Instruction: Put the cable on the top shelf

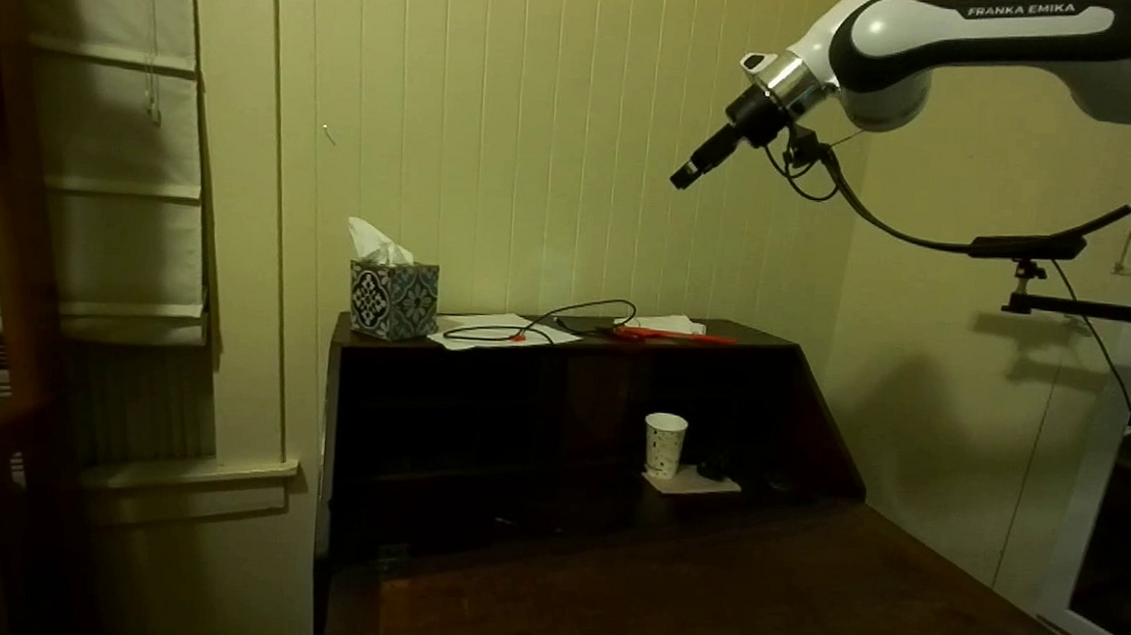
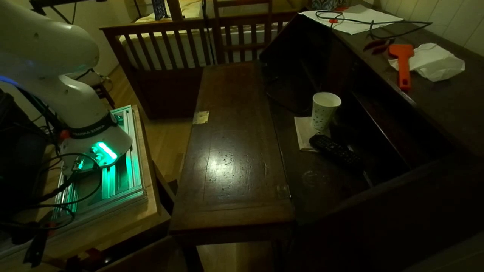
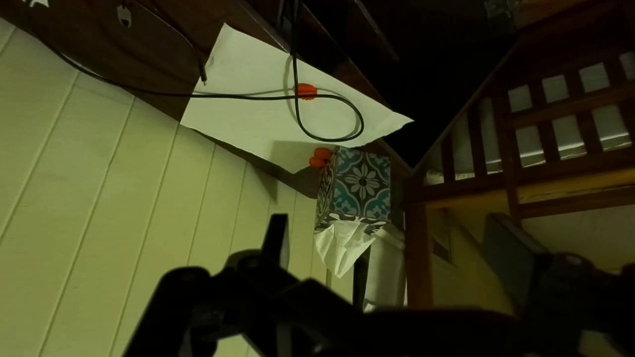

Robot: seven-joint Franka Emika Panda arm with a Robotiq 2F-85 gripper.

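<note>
End effector (image 1: 686,176) (two fingers (image 3: 511,255) apart), one cable (image 3: 295,74)

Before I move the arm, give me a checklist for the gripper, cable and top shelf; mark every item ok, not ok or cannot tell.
1. Gripper free: ok; open, nothing held.
2. Gripper clear of the top shelf: ok; it hangs above, apart from it.
3. Cable on the top shelf: ok; it loops over the white paper.
4. Whole cable on the top shelf: cannot tell; not every strand can be traced.
5. Space around the cable free: not ok; the orange tool and tissue box are near.
</note>
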